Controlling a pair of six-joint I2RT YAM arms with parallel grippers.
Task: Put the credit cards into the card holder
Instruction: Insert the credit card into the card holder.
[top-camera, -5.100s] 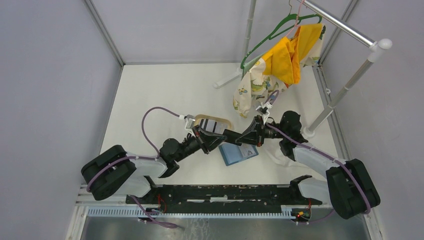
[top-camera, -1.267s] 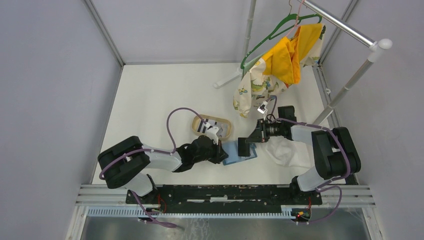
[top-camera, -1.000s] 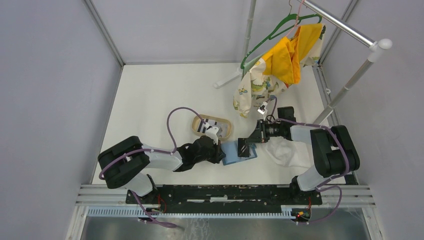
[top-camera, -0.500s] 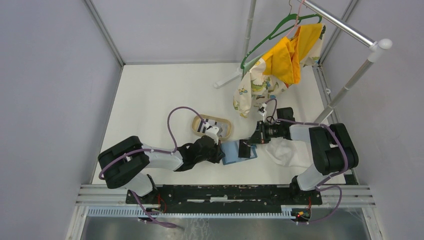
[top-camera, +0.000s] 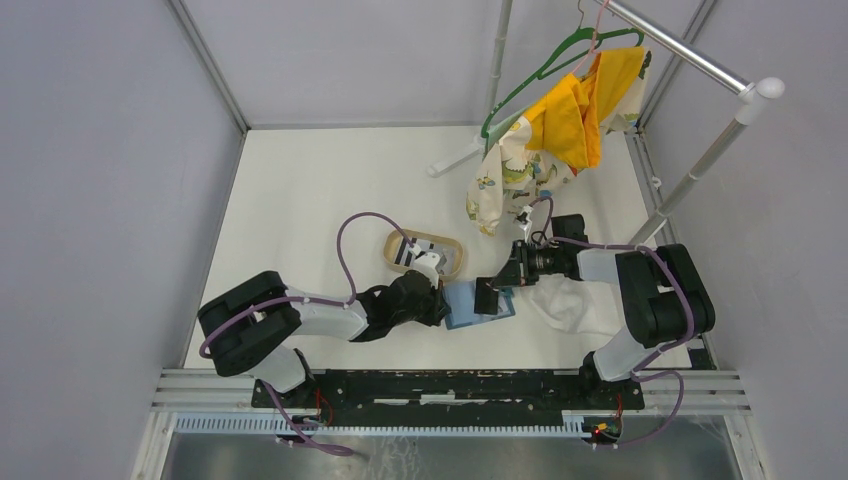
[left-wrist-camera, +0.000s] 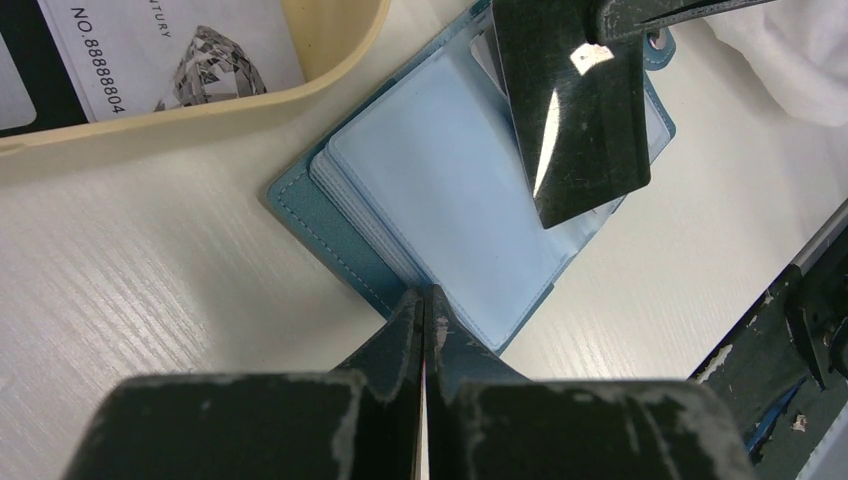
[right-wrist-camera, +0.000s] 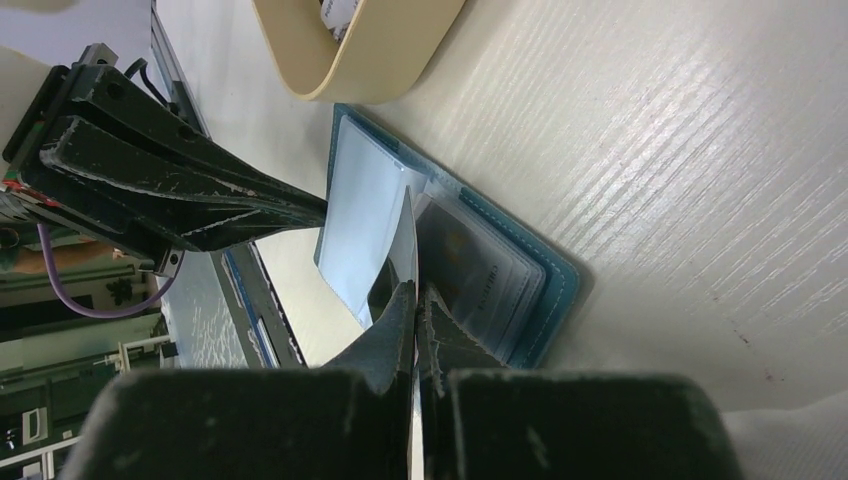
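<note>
The blue fold-over card holder (top-camera: 462, 310) lies open on the white worktop (top-camera: 300, 200), about midway between the side edges and closer to the near edge than to the far one. It sits where it was five seconds earlier. In that interval the left arm, then raised in front of the tray, has lowered to the holder, and the right arm has folded at the elbow. Over the last half second no shift is visible.

The card holder contains a stack of clear plastic sleeves (left-wrist-camera: 440, 210). In the right wrist view, the sleeves on the half nearer the cloth carry printed cards.

The right end effector (right-wrist-camera: 415, 295) is fully closed on one end of a glossy black credit card (left-wrist-camera: 575, 110), which is tilted over that half of the holder. Whether its free edge has entered a sleeve cannot be told.

The left end effector (left-wrist-camera: 422, 305) is closed, fingertips together at the holder's cover edge. Whether they pinch the cover cannot be told.

A tan oval tray (right-wrist-camera: 400, 50) stands just beside the holder's far corner. It holds a pale credit card (left-wrist-camera: 170, 50) printed in black and a dark card (left-wrist-camera: 45, 60) beside it.

A crumpled white cloth (top-camera: 570, 300) lies beside the holder, toward the right edge.
</note>
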